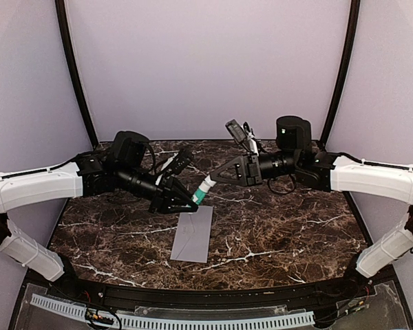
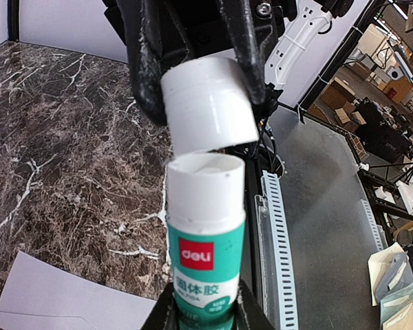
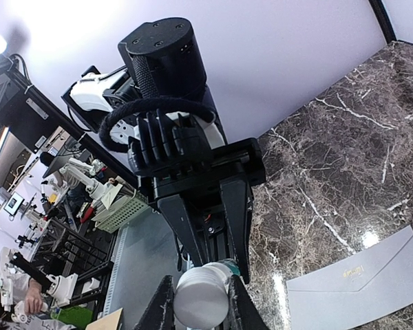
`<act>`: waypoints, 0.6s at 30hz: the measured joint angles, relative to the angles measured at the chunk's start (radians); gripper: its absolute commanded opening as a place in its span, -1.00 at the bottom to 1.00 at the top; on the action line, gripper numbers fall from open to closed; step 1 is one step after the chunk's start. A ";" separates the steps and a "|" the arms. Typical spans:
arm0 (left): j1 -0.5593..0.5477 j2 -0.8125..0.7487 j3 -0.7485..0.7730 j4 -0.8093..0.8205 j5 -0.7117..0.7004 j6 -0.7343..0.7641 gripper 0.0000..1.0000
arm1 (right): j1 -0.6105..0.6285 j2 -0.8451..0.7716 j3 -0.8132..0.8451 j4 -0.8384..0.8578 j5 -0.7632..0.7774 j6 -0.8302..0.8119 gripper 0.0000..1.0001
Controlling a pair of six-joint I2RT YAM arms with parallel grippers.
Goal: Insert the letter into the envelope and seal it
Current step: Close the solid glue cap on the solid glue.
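The grey envelope (image 1: pixel 193 234) lies flat on the marble table, its flap shut as far as I can see; it also shows in the left wrist view (image 2: pixel 62 302) and the right wrist view (image 3: pixel 358 292). The letter is not in view. My left gripper (image 1: pixel 184 199) is shut on a green-and-white glue stick (image 2: pixel 205 254), held above the envelope's far end. My right gripper (image 1: pixel 217 177) is shut on the stick's white cap (image 2: pixel 210 103), which sits tilted just off the tube's open top. The cap also shows in the right wrist view (image 3: pixel 201 297).
The dark marble table (image 1: pixel 282 227) spreads around the envelope. A perforated white rail (image 1: pixel 193 320) runs along the near edge. Purple walls close in the back and sides.
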 measured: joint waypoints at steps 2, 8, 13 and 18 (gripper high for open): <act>0.000 0.000 -0.001 -0.001 0.000 0.000 -1.00 | 0.001 0.001 0.000 -0.001 0.000 -0.002 -0.84; 0.000 0.000 -0.001 -0.003 0.000 0.000 -1.00 | 0.001 0.001 0.000 -0.010 0.002 -0.018 -0.85; 0.000 0.002 -0.001 -0.003 0.000 0.000 -1.00 | 0.001 0.001 0.007 -0.031 0.013 -0.037 -0.85; -0.002 0.003 -0.001 -0.002 0.001 0.000 -1.00 | 0.002 0.002 0.010 -0.058 0.023 -0.049 -0.86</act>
